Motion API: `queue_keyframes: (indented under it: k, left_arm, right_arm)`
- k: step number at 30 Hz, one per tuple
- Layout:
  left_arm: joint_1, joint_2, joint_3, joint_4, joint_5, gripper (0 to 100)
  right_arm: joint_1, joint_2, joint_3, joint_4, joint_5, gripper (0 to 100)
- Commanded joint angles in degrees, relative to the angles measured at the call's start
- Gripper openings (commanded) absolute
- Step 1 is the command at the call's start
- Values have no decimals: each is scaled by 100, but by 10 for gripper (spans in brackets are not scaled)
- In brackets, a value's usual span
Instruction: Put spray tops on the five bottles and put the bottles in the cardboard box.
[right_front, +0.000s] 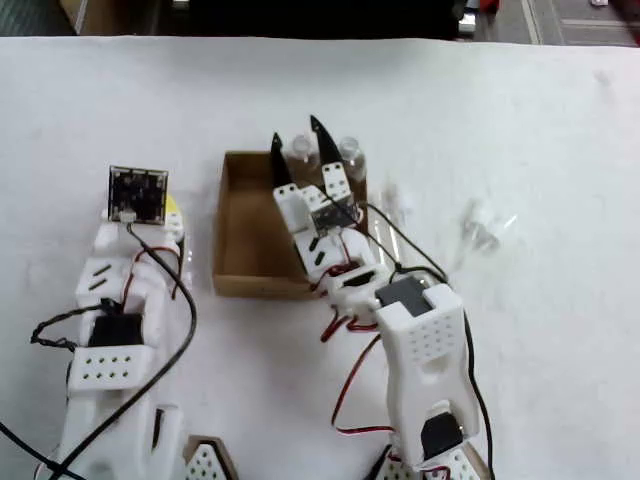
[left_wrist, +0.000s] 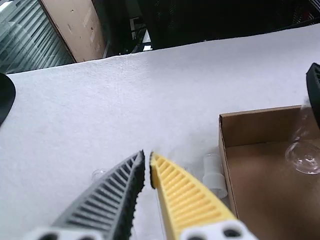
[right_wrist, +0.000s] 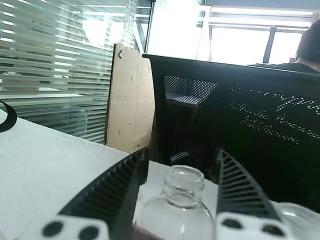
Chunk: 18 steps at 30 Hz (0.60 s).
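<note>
My right gripper (right_front: 298, 142) is stretched forward, jaws spread wide apart. My left gripper (left_wrist: 148, 161) is held back, pointing forward, jaws closed tip to tip.

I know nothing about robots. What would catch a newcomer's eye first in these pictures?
First, the right gripper: its black fingers are spread open on either side of a clear, uncapped bottle at the far end of the cardboard box in the middle of the table. Next, the left gripper, one finger grey and one yellow, closed over the white table beside the box.
</note>
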Motion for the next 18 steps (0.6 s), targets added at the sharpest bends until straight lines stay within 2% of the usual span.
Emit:
queue_keyframes:
  k: [1,11,18]
  left_arm:
    - [4,-163,-62,-149,18,27]
    - [13,-163,-62,-149,18,27]
    - [13,-163,-62,-149,18,27]
  right_arm:
    - [-31,-119,-18,-57,79,180]
    - [-110,-330,9,-119,79,180]
    - [-224,-1859,949,-66,79,180]
